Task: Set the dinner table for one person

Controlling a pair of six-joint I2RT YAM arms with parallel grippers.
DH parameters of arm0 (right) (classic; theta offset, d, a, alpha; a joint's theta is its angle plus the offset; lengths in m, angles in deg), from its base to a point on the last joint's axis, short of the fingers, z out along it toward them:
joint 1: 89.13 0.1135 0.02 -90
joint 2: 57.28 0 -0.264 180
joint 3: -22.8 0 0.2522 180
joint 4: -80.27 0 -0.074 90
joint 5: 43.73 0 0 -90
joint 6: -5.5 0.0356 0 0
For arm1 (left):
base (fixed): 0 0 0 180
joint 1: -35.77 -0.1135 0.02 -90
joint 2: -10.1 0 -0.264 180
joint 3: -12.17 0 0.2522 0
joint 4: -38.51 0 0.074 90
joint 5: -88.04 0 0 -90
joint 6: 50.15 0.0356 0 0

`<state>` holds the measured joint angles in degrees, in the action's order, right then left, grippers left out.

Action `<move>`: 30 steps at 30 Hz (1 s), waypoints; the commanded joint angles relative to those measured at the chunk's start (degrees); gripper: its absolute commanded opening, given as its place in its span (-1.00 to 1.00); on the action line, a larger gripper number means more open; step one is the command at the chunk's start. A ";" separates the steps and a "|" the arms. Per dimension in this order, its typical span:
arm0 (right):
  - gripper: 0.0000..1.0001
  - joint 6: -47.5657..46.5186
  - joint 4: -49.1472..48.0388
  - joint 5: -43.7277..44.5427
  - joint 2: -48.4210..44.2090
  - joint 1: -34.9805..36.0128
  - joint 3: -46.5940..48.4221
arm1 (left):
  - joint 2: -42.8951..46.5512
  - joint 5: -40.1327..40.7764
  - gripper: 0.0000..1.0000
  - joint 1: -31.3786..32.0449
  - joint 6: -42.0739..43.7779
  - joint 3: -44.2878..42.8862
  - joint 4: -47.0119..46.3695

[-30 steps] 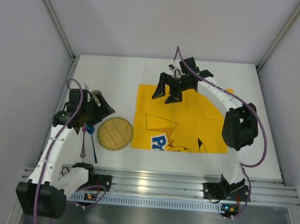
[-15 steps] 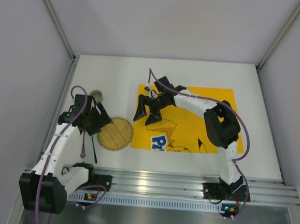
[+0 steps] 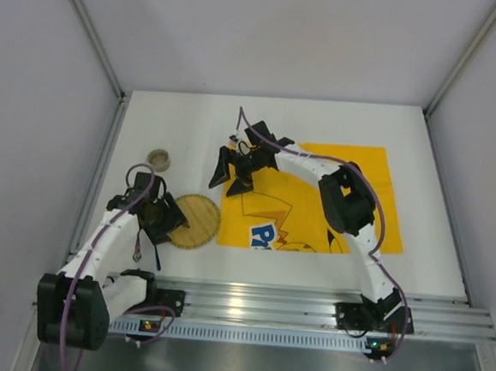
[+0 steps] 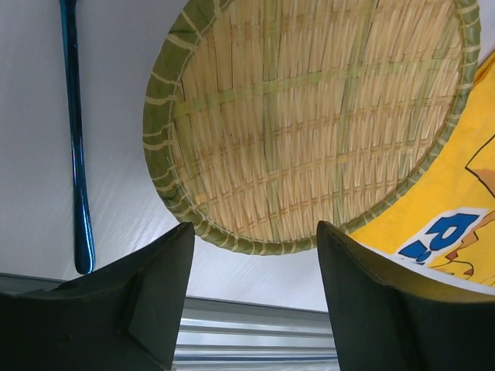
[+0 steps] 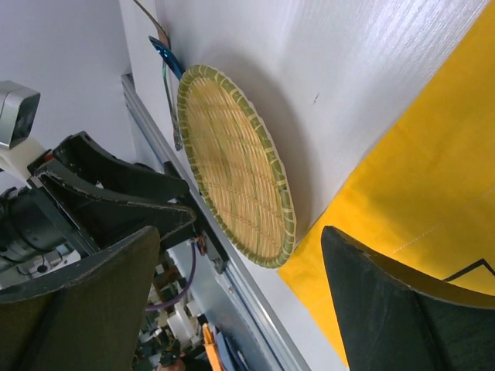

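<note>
The dinner table (image 3: 184, 120) is a white tabletop with a yellow cartoon placemat (image 3: 333, 201) on its middle right. A round woven bamboo plate (image 3: 190, 221) lies just left of the placemat. My left gripper (image 3: 166, 222) is open and empty at the plate's left rim. The left wrist view shows the plate (image 4: 309, 116) just beyond the open fingers (image 4: 158, 294). My right gripper (image 3: 229, 177) is open and empty above the placemat's far left corner. Its wrist view shows the plate (image 5: 236, 185) and the placemat (image 5: 418, 216).
A small round cup (image 3: 158, 158) stands on the table behind the left gripper. A blue utensil (image 4: 73, 139) and a metal spoon (image 3: 137, 247) lie left of the plate. The ribbed aluminium rail (image 3: 256, 302) runs along the near edge. Grey walls close in the table.
My right gripper moved left and nearer, from the placemat's far edge to its far left corner. My left gripper moved nearer, off the cup, to the woven plate's left rim.
</note>
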<state>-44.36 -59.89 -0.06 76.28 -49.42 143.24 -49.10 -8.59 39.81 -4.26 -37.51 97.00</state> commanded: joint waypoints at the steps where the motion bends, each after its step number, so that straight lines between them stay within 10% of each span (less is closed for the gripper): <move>1: 0.71 0.82 -1.56 -0.52 1.53 1.51 2.58 | -1.62 1.88 0.39 1.41 -3.78 0.15 -1.13; 30: 0.53 0.29 -1.40 -0.79 4.42 7.66 6.09 | -12.78 1.98 0.38 3.00 -3.87 5.43 -12.03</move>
<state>-43.38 -60.87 -0.67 80.28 -45.20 146.19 -59.20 -10.08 42.58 -9.36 -34.60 88.65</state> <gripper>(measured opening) 0.775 0.688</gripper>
